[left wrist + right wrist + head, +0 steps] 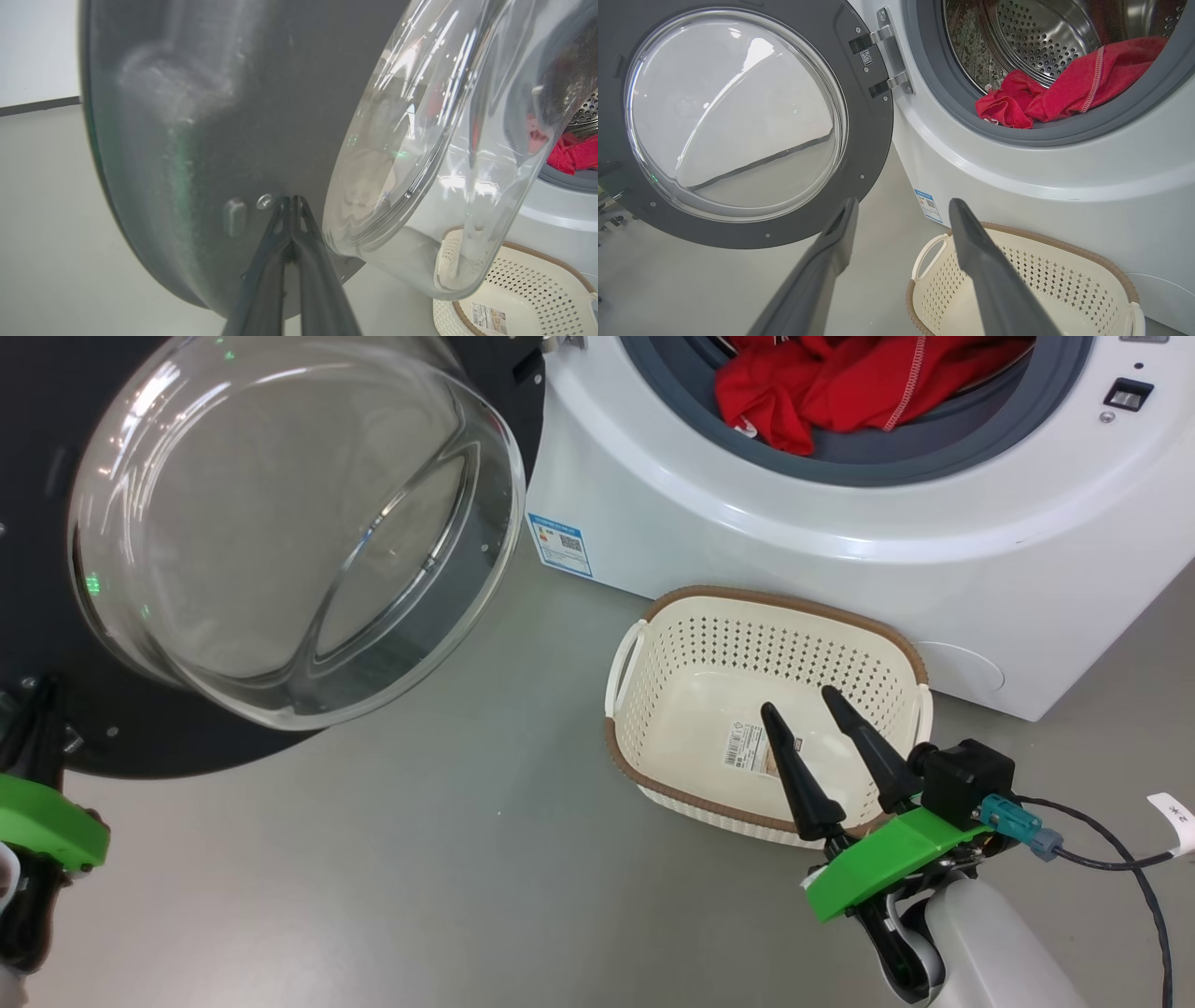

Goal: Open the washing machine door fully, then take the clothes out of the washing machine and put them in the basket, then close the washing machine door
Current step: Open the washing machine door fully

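grey floor (420, 849) is holding the basket (618, 747) ready as the pinched-shut, empty left gripper (290, 200) is nudging the door (187, 116) open, right gripper (795, 698) gaping empty.

We're looking at a laundry corner here, a white front-loading washing machine (766, 532) standing on a smooth grey floor (420, 868), a perforated basket (691, 663) sitting before it, a bare pale wall (37, 46) showing beyond
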Tool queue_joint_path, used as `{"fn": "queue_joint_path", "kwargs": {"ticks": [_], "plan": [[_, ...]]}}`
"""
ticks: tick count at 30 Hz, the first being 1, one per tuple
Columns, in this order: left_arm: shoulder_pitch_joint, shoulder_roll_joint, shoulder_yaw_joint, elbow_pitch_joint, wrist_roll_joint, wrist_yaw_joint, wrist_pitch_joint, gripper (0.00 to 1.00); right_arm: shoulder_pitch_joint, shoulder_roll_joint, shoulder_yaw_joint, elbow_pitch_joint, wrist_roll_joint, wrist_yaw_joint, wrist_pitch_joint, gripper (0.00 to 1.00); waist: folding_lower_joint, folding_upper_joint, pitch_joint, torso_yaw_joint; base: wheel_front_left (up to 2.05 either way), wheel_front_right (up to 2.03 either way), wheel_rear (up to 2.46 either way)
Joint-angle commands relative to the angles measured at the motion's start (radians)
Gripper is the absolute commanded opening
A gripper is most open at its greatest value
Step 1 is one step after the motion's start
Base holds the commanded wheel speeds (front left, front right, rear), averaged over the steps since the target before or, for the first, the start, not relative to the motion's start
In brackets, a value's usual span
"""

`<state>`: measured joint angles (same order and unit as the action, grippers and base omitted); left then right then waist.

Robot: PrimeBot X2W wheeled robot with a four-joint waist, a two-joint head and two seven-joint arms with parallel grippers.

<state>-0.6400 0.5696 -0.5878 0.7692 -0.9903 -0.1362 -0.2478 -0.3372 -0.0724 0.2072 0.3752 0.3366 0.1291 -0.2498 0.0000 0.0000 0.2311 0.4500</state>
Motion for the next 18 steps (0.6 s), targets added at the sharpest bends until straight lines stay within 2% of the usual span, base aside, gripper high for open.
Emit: {"fn": "queue_joint_path", "kwargs": {"ticks": [1,18], "plan": [[-0.045,0.081,0.043,-0.006,-0.008,0.006,-0.014,0.00,-0.019,0.019,0.021,-0.020,-0.012,0.002,-0.012,1.00,0.0000,0.0000,-0.003,0.000,0.00,0.00,0.00],[0.021,0.069,0.087,-0.065,-0.009,0.006,-0.014,0.00,0.000,0.021,0.020,-0.020,0.004,0.002,-0.012,1.00,0.0000,0.0000,-0.042,-0.009,0.00,0.00,0.00]]}}
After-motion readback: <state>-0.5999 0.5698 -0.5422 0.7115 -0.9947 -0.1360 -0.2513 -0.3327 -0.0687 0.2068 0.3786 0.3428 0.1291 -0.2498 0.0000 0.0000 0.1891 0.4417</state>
